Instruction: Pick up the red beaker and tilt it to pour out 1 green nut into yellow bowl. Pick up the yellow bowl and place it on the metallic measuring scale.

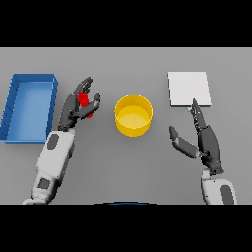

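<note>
- At the far left of the grey desk [123,167] I saw a blue tray [15,106], a shallow open box with raised walls.
- Just to the right of the tray, my left hand [74,109] was held above the desk with its fingers and thumb still open round the red beaker [84,101], so the hand was not yet holding it. Only a small part of the beaker showed between the dark fingers, and I could not tell whether it was upright or tilted, nor see any green nut.
- In the middle stood the yellow bowl [133,115], upright on the desk, apart from both hands. I could not make out anything lying inside it.
- To the right of the bowl, my right hand [206,142] was wide open, fingers straight and thumb spread toward the bowl, holding nothing.
- Those fingertips [194,104] reached the near edge of the pale square scale [189,88], which lay flat at the far right.
</note>
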Action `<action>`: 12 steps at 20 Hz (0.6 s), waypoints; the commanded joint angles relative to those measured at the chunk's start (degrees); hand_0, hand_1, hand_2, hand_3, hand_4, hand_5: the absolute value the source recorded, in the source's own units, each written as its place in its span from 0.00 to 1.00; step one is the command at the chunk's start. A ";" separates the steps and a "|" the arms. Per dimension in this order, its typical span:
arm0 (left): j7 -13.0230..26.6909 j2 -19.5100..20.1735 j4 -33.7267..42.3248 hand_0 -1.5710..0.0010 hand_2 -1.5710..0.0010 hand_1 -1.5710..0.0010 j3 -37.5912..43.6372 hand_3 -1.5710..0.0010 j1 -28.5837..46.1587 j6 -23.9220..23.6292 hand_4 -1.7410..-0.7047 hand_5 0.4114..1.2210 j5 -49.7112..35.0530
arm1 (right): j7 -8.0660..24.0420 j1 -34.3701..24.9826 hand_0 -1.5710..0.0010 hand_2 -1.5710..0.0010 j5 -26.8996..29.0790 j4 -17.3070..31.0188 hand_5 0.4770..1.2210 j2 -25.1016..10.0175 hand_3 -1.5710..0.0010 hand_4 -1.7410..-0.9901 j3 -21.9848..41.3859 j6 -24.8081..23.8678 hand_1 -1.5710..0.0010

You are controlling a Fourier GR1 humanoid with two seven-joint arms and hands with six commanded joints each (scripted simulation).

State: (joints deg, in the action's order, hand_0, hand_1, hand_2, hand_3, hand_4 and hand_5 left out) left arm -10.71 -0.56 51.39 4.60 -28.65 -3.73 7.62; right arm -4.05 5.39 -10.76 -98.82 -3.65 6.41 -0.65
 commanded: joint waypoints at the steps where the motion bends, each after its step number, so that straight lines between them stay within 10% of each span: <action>1: -0.94 -0.65 -0.57 0.76 0.71 0.74 0.29 0.67 -0.47 -1.21 0.32 0.57 0.11 | 0.18 -0.17 1.00 1.00 0.26 0.10 0.23 -0.50 1.00 0.67 -0.50 0.10 1.00; 6: -1.51 -0.65 -2.08 0.27 0.24 0.26 -1.85 0.29 -1.80 -5.51 0.12 0.86 4.69 | -0.20 0.20 1.00 1.00 -0.29 0.39 0.23 0.17 1.00 0.67 -0.05 -0.33 1.00; 12: -2.86 -1.53 -0.57 0.07 0.06 0.07 -1.14 0.09 -1.29 -3.19 0.12 0.93 1.92 | -1.02 0.43 1.00 1.00 0.03 0.63 0.22 0.52 1.00 0.66 0.11 -0.09 1.00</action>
State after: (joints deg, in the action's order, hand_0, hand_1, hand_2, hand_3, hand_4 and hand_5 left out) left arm -13.85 -2.09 50.84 3.45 -29.94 -6.81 9.45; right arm -5.10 5.81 -10.72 -98.19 -3.15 6.51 -0.74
